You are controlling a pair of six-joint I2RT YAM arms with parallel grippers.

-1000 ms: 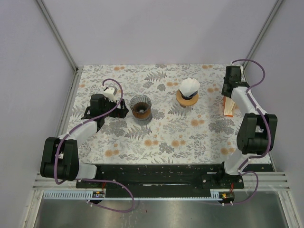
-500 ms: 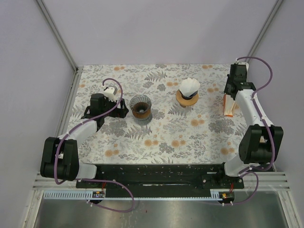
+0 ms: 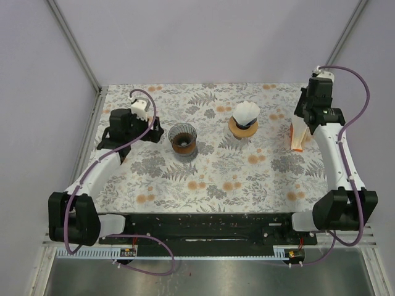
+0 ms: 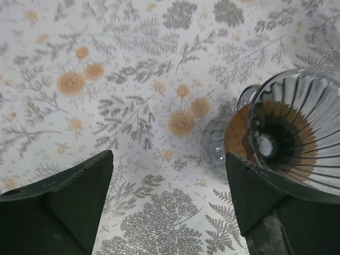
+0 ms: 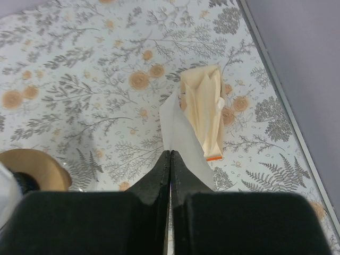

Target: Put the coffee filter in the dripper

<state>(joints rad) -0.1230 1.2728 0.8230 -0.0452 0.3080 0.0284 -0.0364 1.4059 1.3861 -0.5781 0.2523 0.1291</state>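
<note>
Glass dripper (image 3: 182, 138) stands nearest you, left of the table's middle, and it is empty: the left wrist view shows only its ribbed wall and brown collar. At its 9 o'clock hangs your left gripper (image 4: 169, 170), fingers spread wide and holding nothing.

Over at 3 o'clock, by the right wall, lies the pack of filters (image 5: 204, 111). Farther back, at about 2 o'clock from the glass dripper, a white fluted cone (image 3: 245, 114) sits on a wooden ring.

Farthest of all, your right gripper (image 5: 170, 153) is pinched tight on a single paper filter (image 5: 183, 139), held above the pack. You're at the carry, I'd say. Next, swing the filter toward 9 o'clock over the empty glass, which I take as the target. Lower it centred, then let go. The paper looks limp, so mind the rim.
</note>
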